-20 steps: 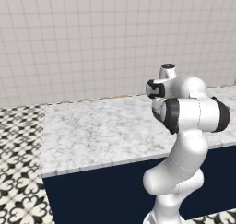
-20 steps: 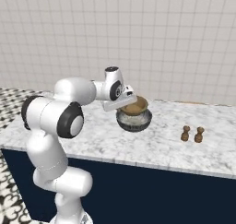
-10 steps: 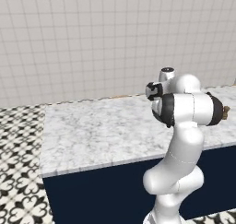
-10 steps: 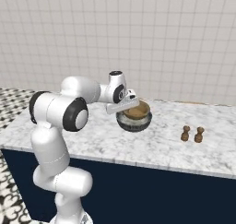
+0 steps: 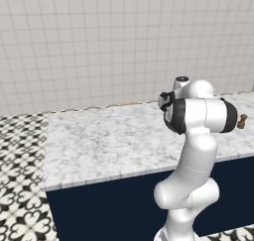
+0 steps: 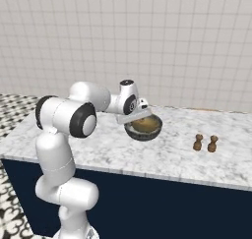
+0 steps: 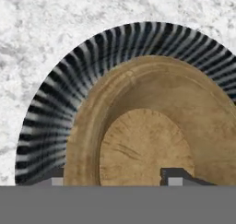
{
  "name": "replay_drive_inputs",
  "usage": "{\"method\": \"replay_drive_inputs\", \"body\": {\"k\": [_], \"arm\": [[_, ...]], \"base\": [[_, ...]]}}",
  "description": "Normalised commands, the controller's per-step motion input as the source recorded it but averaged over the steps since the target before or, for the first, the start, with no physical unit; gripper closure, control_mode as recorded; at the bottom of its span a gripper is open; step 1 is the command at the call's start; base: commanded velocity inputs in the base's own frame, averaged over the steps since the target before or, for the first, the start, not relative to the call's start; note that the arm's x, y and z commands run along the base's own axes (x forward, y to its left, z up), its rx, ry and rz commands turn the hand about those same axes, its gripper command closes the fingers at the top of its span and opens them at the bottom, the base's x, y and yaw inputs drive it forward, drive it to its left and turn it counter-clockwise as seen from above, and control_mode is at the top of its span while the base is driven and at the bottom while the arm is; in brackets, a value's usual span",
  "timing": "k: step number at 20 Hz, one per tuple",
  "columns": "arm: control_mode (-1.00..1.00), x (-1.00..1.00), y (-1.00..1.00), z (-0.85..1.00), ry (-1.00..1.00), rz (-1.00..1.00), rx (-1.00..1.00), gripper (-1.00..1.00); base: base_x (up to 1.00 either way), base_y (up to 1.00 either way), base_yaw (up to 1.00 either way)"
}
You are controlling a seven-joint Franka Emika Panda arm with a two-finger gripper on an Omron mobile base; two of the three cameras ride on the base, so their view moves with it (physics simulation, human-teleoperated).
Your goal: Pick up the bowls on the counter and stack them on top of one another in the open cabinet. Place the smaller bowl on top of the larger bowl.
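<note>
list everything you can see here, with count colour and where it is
wooden bowl: 1, tan-brown, nested inside the striped bowl
striped bowl: 1, black and white, on the counter under the gripper
shakers: 2, brown, on the counter right of the bowls
counter: 1, white-grey marble top, navy base
wall: 1, pale tiles, behind the counter
floor: black-and-white pattern, left of the counter
arm: 1, white
gripper: 1, over the bowls
</note>
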Motion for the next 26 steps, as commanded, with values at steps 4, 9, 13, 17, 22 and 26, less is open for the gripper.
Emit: {"method": "replay_drive_inputs", "body": {"k": [4,9,13,17,22,26], "arm": [[-1.00,-0.23,0.01,0.25,-0.11,0.00,0.01,-1.00],[-1.00,-0.15,-0.01,0.07,-0.15,0.00,0.01,-1.00],[-1.00,-0.22,0.00,-0.13,-0.04,0.12,0.00,-1.00],[-1.00,-0.05,0.01,-0.04,-0.02,0.16,0.00,-1.00],[-1.00,0.17,0.13,-0.20,0.00,0.14,-0.02,-1.00],[-1.00,0.13,0.00,-0.23,0.00,0.08,-0.06,-1.00]], "base": [[0.00,0.00,0.00],[0.00,0.00,0.00],[0.00,0.00,0.00],[0.00,0.00,0.00],[0.00,0.00,0.00],[0.00,0.00,0.00]]}}
